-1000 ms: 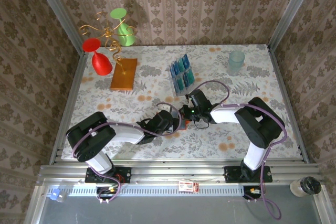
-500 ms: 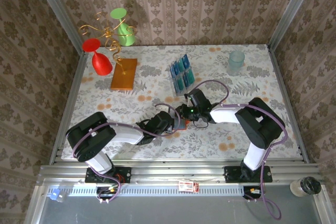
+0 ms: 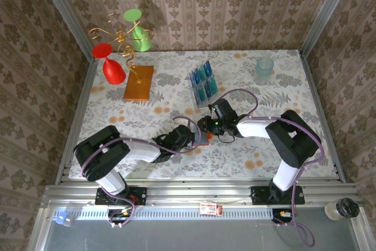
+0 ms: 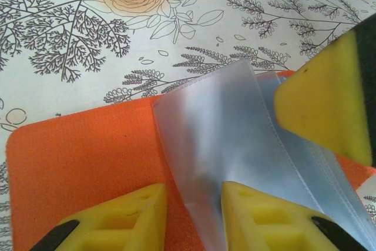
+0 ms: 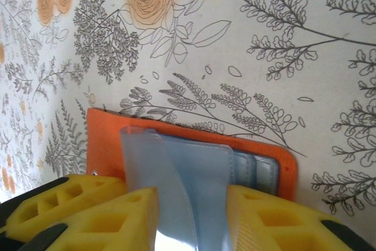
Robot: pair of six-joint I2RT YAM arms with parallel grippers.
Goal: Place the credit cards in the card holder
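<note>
Left gripper (image 4: 194, 197) is loose, fingers apart, with a clear pocket flap (image 4: 229, 127) of the card holder (image 4: 82, 163) standing in the gap. Right gripper (image 5: 192, 198) is the same from the other side. It's lying open on the flowery table (image 3: 282, 145), just 6 o'clock of centre. Credit cards (image 3: 204, 83) sit in a clear rack (image 3: 195, 97) at its 12 o'clock, well apart.

A: What's the card holder (image 4: 76, 157) made of?
B: Orange cover looks like woven cloth, matt, finely grained. Pockets (image 4: 223, 127) are thin see-through plastic, smooth and glossy.
A: The fingers (image 4: 117, 221) of the left hand (image 4: 194, 195)?
B: Yellow, matt, faintly rough, like moulded plastic.
A: And the surface (image 4: 70, 39)?
B: Printed floral sheet, matt.
</note>
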